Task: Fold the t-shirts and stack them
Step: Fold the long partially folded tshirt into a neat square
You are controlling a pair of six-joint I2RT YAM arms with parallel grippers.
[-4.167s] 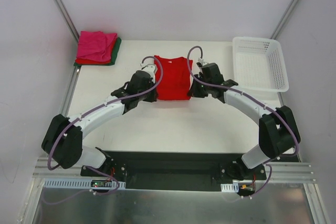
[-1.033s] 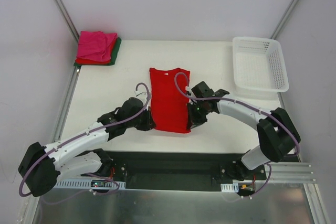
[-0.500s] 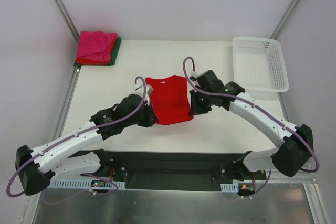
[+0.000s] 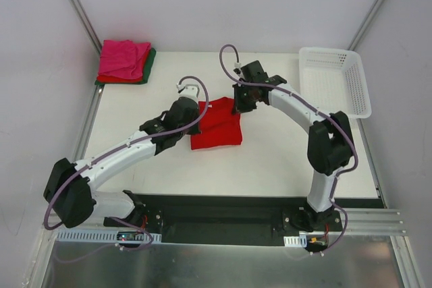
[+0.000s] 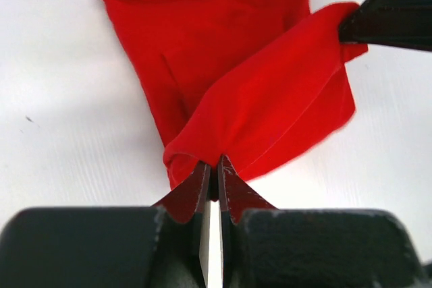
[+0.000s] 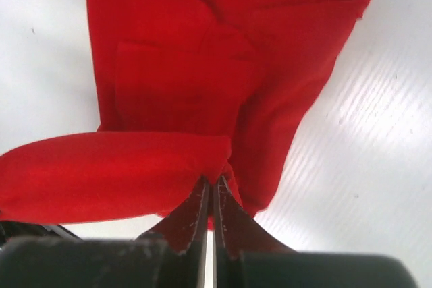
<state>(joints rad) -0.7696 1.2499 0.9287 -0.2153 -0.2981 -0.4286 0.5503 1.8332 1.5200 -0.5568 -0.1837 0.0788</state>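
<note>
One red t-shirt [image 4: 219,129], collar toward far side, hem raised.

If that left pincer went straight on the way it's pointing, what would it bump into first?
The red t-shirt itself: the left pincer is shut on its edge, and the rest of the cloth lies right ahead. The right pincer sits off to the side, probably missed.

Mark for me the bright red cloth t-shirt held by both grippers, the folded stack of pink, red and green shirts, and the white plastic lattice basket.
Bright red cloth t-shirt [image 4: 217,133]: top view, lower folded panel.
Folded shirt stack [image 4: 125,60]: top view, pink top shirt.
White plastic lattice basket [image 4: 336,114]: top view, near wall.
</note>
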